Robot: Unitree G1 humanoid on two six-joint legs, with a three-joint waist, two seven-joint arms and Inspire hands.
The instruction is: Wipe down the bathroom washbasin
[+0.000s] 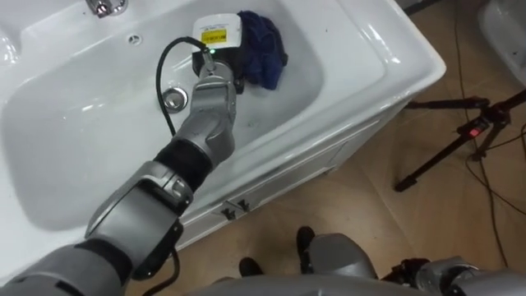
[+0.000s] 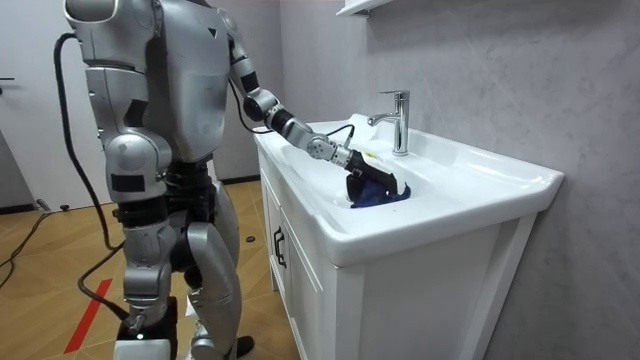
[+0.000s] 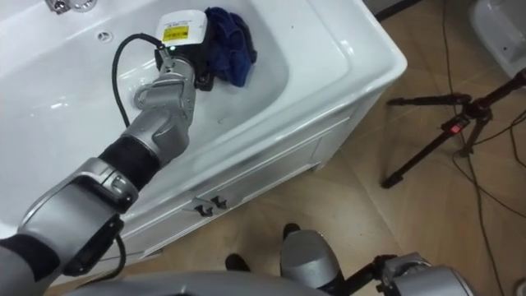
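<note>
The white basin point(image 1: 57, 164) is set in a white cabinet, with its drain point(image 1: 173, 99) near the middle. A dark blue cloth point(image 1: 265, 45) lies bunched against the basin's right inner wall. My left arm reaches in across the drain. My left hand point(image 1: 220, 67) rests at the cloth's left edge, its dark fingers curled into the cloth. In the room view the same hand point(image 2: 352, 165) sits on the cloth point(image 2: 380, 192) inside the basin. My right hand point(image 1: 440, 278) hangs low at the bottom right edge, beside my body.
The chrome faucet point(image 2: 398, 120) stands at the basin's back rim. Below the front rim are the cabinet doors with small handles point(image 1: 234, 210). A black tripod point(image 1: 460, 140) with cables stands on the wooden floor to my right. I stand close against the cabinet front.
</note>
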